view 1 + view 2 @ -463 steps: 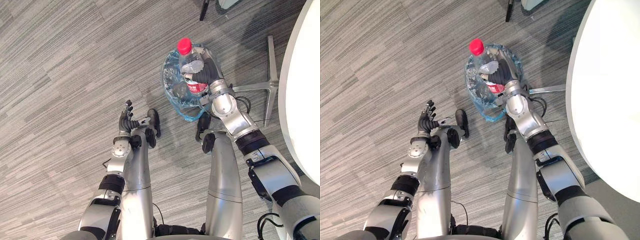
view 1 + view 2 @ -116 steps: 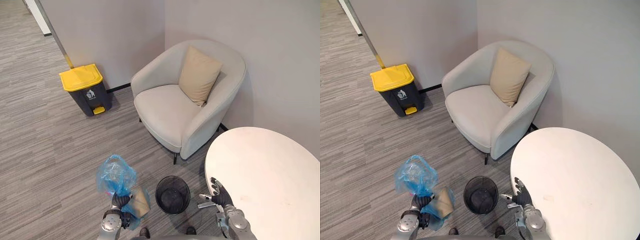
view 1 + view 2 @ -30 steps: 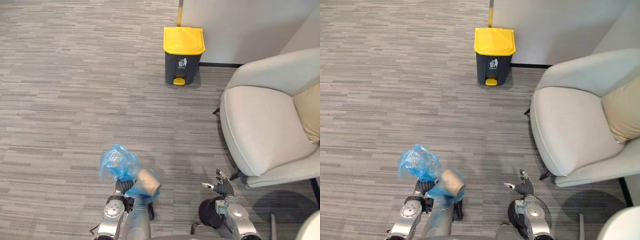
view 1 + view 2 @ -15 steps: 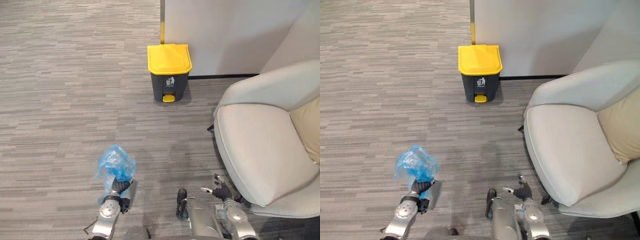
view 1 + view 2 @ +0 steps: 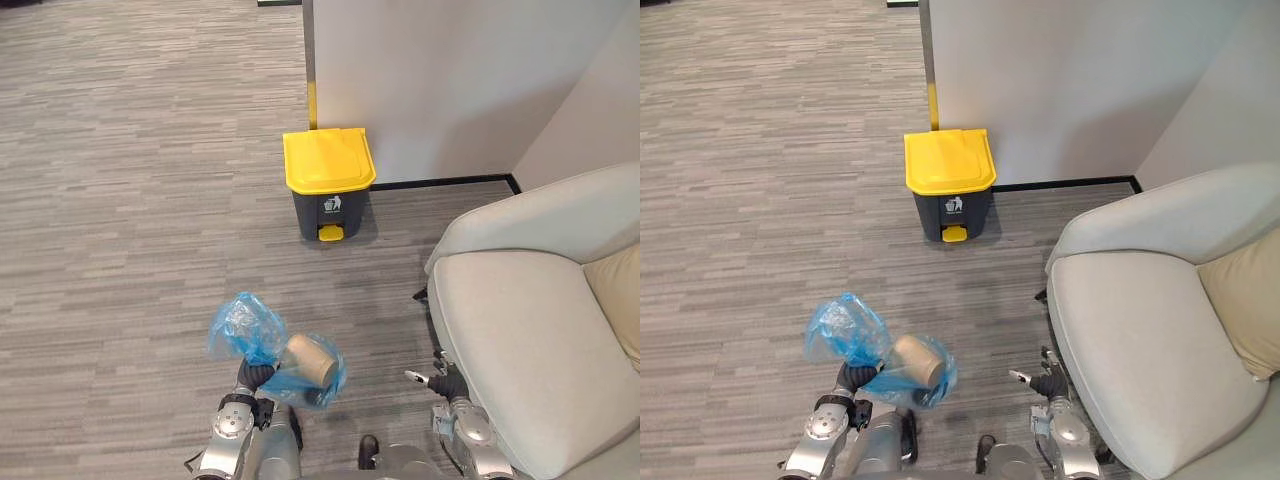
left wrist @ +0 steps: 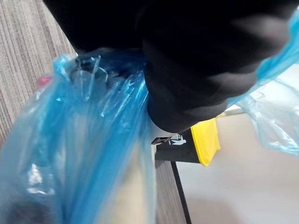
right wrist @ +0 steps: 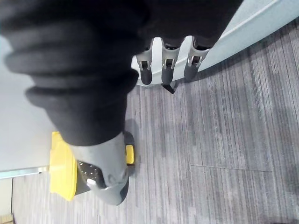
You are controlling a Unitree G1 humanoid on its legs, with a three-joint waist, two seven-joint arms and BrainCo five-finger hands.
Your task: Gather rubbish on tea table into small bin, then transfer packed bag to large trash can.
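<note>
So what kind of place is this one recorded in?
Likely an office lounge or waiting corner: grey striped carpet, a pale upholstered armchair with a tan cushion, and a yellow-lidded pedal trash can against a plain wall. The left hand holds a blue rubbish bag.

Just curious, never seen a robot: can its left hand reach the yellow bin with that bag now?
Probably not yet. The left hand grips the bag close to the robot, while the bin stands well ahead by the wall, lid shut. Only floor lies between.
</note>
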